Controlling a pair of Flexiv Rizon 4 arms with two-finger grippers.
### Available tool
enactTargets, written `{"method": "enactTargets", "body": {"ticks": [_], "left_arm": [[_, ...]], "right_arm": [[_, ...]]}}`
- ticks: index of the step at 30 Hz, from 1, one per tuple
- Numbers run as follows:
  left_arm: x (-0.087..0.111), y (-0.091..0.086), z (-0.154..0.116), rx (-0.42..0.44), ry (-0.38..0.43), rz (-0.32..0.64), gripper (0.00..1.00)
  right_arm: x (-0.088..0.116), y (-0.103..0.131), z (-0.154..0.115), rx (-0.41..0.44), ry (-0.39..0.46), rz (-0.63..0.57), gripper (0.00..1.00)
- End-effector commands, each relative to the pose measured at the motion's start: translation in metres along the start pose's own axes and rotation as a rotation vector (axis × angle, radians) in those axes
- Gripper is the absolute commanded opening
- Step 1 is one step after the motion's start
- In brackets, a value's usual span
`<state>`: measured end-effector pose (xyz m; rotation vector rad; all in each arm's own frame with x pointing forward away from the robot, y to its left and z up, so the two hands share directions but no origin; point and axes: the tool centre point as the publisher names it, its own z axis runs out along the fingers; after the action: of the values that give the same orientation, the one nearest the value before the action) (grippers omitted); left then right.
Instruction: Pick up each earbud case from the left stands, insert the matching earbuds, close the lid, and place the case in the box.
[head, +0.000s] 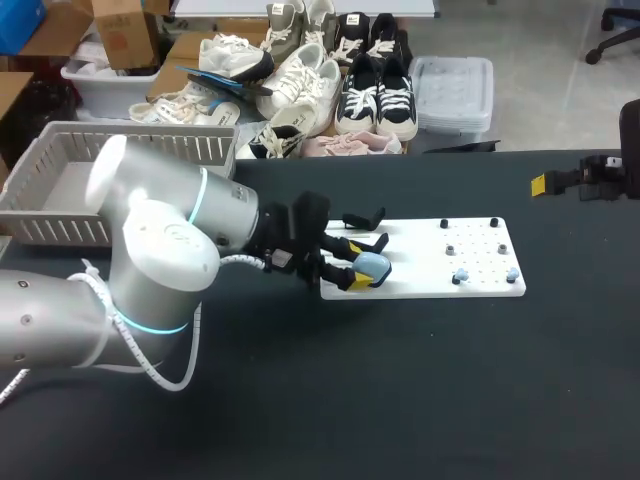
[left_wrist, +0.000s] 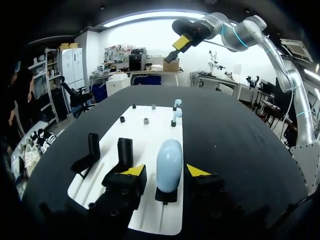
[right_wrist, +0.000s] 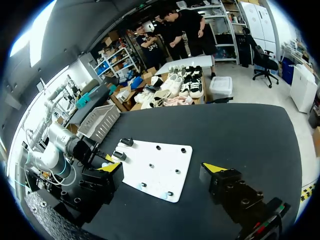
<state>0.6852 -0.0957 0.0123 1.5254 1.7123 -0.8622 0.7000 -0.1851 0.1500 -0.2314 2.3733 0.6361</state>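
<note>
A light blue earbud case stands upright on a black stand at the near left end of the white board. My left gripper straddles it, one yellow tip on each side, with small gaps still showing, so it is still closing. Two empty black stands sit beside it. Small pale blue earbuds rest on pegs at the board's far end. My right gripper hangs wide open and empty, high above the table's right side.
A grey slatted basket sits at the table's back left corner. Short dark pegs dot the right half of the board. Bare black tabletop stretches in front of and right of the board.
</note>
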Motion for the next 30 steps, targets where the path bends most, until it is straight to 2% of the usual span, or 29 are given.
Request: {"method": "enactTargets", "body": {"ticks": [1,8,16,18,21,23,28,30], "left_arm": [[0.0007,0.0015,0.0008,0.002,-0.002,-0.003,0.47],[0.0016,0.0015,0.0008,0.009,-0.001,-0.009,0.45],[0.0027,0.0011,0.0011,0.013,0.003,-0.009,0.34],[0.0028,0.001,0.001,0.013,0.003,-0.009,0.27],[0.0026,0.0009,0.001,0.013,0.005,-0.006,0.24],[0.0021,0.0009,0.0013,0.013,0.005,-0.003,0.16],[0.0004,-0.0001,0.0011,0.013,0.002,-0.001,0.1],[0.0,-0.001,0.0008,0.014,0.001,0.0,0.0]], "right_arm": [[0.0,0.0,0.0,0.0,0.0,0.0,1.0],[0.0,0.0,0.0,0.0,0.0,0.0,1.0],[0.0,0.0,0.0,0.0,0.0,0.0,1.0],[0.0,0.0,0.0,0.0,0.0,0.0,1.0],[0.0,0.0,0.0,0.0,0.0,0.0,1.0],[0.0,0.0,0.0,0.0,0.0,0.0,1.0],[0.0,0.0,0.0,0.0,0.0,0.0,1.0],[0.0,0.0,0.0,0.0,0.0,0.0,1.0]]}}
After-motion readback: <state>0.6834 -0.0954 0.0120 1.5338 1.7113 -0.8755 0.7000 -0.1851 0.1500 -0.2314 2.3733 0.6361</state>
